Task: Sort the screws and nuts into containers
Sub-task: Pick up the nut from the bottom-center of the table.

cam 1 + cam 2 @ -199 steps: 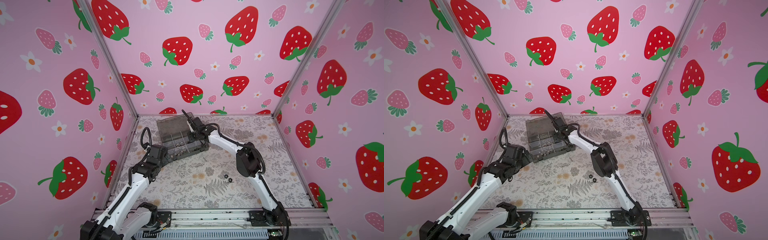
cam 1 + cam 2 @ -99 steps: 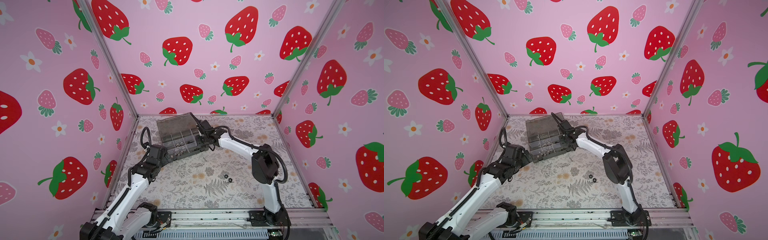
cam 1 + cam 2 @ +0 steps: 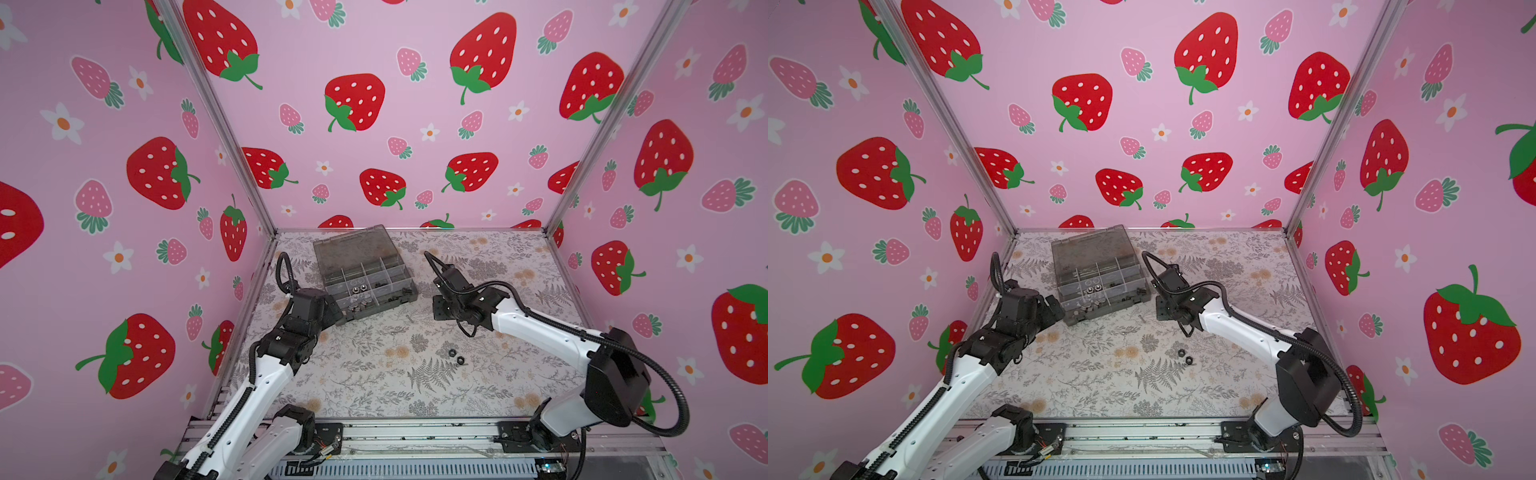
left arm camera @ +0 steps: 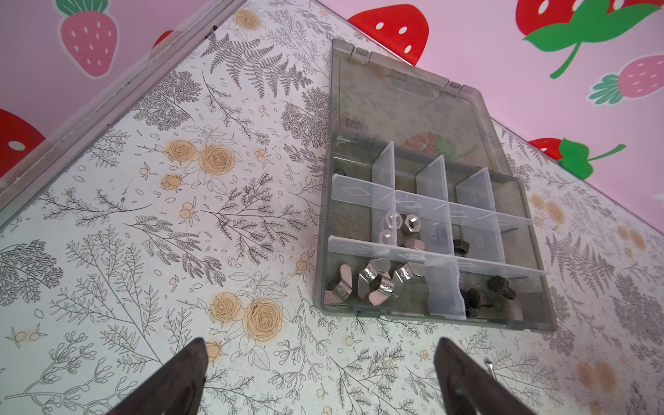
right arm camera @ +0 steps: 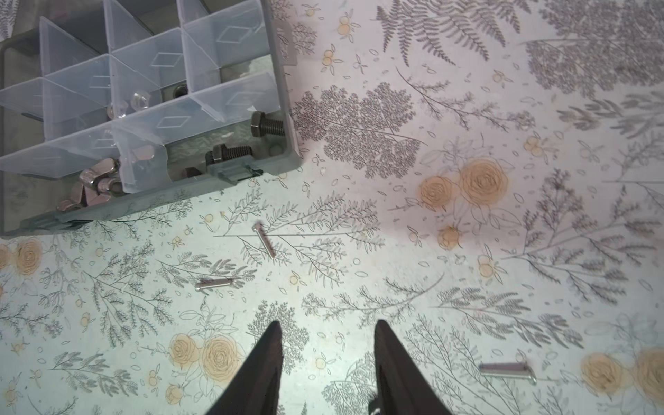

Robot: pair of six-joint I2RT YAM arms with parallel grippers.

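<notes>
Open mat (image 3: 374, 374) is left between and behind both grippers. It is closed in by pink walls on three sides, and a metal rail (image 4: 107, 90) runs along the mat's edge on the left gripper's outer side.

The box (image 4: 319, 273) is set just ahead of the left gripper (image 4: 321, 345), with its lid (image 4: 413, 107) thrown back beyond it. Small raised lettering (image 4: 354, 124) is seen on the lid, reversed and too small to be read.

The left gripper is spread wide over bare mat, with nothing between its fingers and nothing touched. Wing nuts (image 4: 373, 284) are held in the compartment nearest it, cap nuts (image 4: 402, 230) in the row beyond, and bolts (image 4: 485, 291) in the near compartment toward the right gripper.

The right gripper (image 5: 327, 325) is partly spread and empty, clear of the mat's edges. The box's latched corner is placed ahead of it, to its left. Two silver screws (image 5: 264, 240) are left on the mat between its fingertips and the box. A third (image 5: 506, 370) lies beside the fingers, on the side away from the box. Two black nuts (image 3: 455, 356) are found behind it, just beside each other.
</notes>
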